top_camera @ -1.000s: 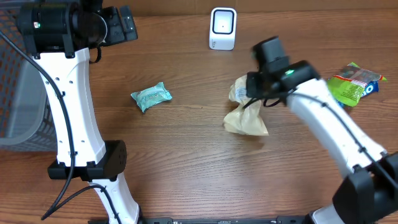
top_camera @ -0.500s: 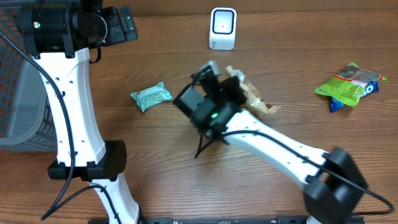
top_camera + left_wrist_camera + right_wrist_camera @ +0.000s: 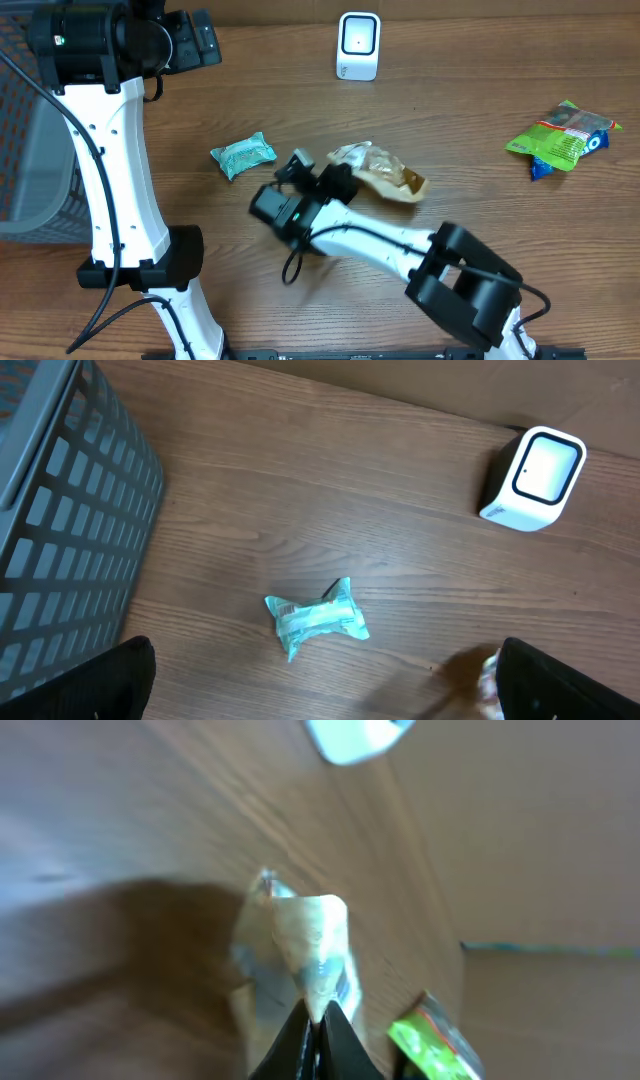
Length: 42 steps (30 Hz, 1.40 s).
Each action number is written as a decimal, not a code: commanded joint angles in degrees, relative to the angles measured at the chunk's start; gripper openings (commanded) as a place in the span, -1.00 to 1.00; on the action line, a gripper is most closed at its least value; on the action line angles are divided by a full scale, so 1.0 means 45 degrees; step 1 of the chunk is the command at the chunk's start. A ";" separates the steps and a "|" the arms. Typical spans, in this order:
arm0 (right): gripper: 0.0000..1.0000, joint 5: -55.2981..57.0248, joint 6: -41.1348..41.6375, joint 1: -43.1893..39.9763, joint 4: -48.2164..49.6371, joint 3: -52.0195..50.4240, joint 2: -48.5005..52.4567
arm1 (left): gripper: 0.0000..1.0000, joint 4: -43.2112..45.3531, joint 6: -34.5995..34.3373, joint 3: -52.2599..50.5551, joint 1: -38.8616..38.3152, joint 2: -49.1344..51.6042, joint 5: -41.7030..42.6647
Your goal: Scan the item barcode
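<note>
The packet (image 3: pixel 378 170), a crumpled beige one, lies a little right of the middle of the table (image 3: pixel 300 110), in front of the scanner (image 3: pixel 358 45) and well apart from it. The right gripper (image 3: pixel 343 176) grasps it by its left end. In the right wrist view the two fingers (image 3: pixel 300 1038) are pressed together on a fold of the packet (image 3: pixel 312 945), and the rest of it hangs away from them.

A second ago we saw the packet more to the right, with the right arm reaching to it from the right side. Half a second ago it was higher, close below the scanner. Now it has come back toward us and a little to the left. The arm has swung around, so the wrist lies left of the packet, between it and the teal packet (image 3: pixel 243 155). The right wrist view is blurred.

The left gripper (image 3: pixel 200 42) has not moved. It hangs at the far left corner with its fingers (image 3: pixel 125 680) spread wide and nothing between them. The teal packet, the scanner and the green packet (image 3: pixel 560 138) at the right edge keep their places.

The table is of brown wood with a visible grain. A grey mesh basket (image 3: pixel 25 150) stands at its left side. Behind the far edge a plain brown board (image 3: pixel 450 385) closes the view. We can see no more of the room.
</note>
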 commanded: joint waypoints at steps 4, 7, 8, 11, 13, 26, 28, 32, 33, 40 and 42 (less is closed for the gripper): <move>-0.01 -0.3764 0.0102 0.1258 -0.0175 0.0316 -0.0092 | 1.00 0.0015 -0.0078 -0.0024 -0.0165 -0.0228 -0.0039; 0.62 -0.5382 0.0384 0.1520 -0.0248 0.0403 -0.0117 | 1.00 0.0015 -0.0078 -0.0019 -0.0165 -0.0228 -0.0034; 0.73 -0.5654 0.0865 0.1545 -0.0350 0.0588 -0.0126 | 1.00 0.0015 -0.0078 -0.0019 -0.0165 -0.0228 -0.0039; 0.84 -0.6533 0.1724 0.1433 -0.0845 0.1404 -0.0282 | 0.99 0.0015 -0.0078 -0.0019 -0.0165 -0.0228 -0.0039; 0.89 -0.7495 0.1875 0.1132 -0.1073 0.2225 -0.0476 | 1.00 0.0015 -0.0078 -0.0019 -0.0170 -0.0228 -0.0039; 0.49 -1.6534 0.1860 -0.4605 -0.2637 0.4459 -0.1282 | 1.00 0.0015 -0.0078 -0.0019 -0.0165 -0.0228 -0.0039; 0.50 -1.7282 0.1681 -0.5226 -0.2798 0.4167 -0.1282 | 1.00 0.0015 -0.0083 -0.0019 -0.0165 -0.0228 -0.0039; 0.86 -1.7316 0.0767 -0.6071 -0.3691 0.3823 -0.1171 | 1.00 0.0015 -0.0078 -0.0024 -0.0165 -0.0228 -0.0039; 0.89 -1.7316 0.0665 -0.6232 -0.3861 0.3774 -0.1127 | 1.00 0.0015 -0.0078 -0.0019 -0.0165 -0.0228 -0.0039; 0.94 -1.7476 0.1574 -0.7125 -0.3638 0.2608 -0.1069 | 1.00 0.0015 -0.0078 -0.0024 -0.0165 -0.0228 -0.0039; 0.93 -1.7850 0.1773 -0.7159 -0.3147 0.1982 -0.1069 | 0.99 0.0015 -0.0083 -0.0024 -0.0165 -0.0228 -0.0039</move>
